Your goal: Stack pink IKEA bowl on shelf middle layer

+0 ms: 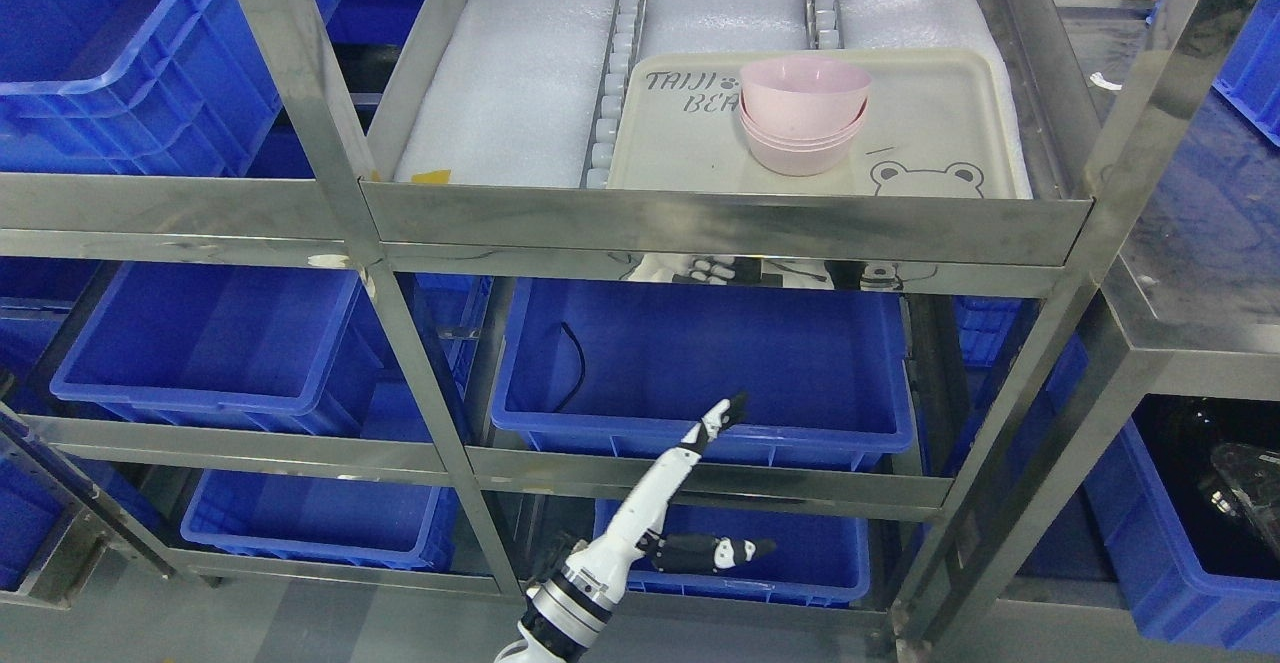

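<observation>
Pink bowls (803,113) are seen stacked on a cream tray (940,118) lettered "TAIJI BEA", at twelve o'clock on the steel shelf (720,223). Blue bins (700,363) are ranged below. At six o'clock, the left hand (690,503) is held released, fingers extended, nothing grasped.

One legible marking found: the flat cream plastic tray (930,133) on the steel shelf carries dark printed lettering, "TAIJI" over "BEA", the end of the second line hidden behind stacked pink plastic bowls (803,113). No other text readable.
</observation>
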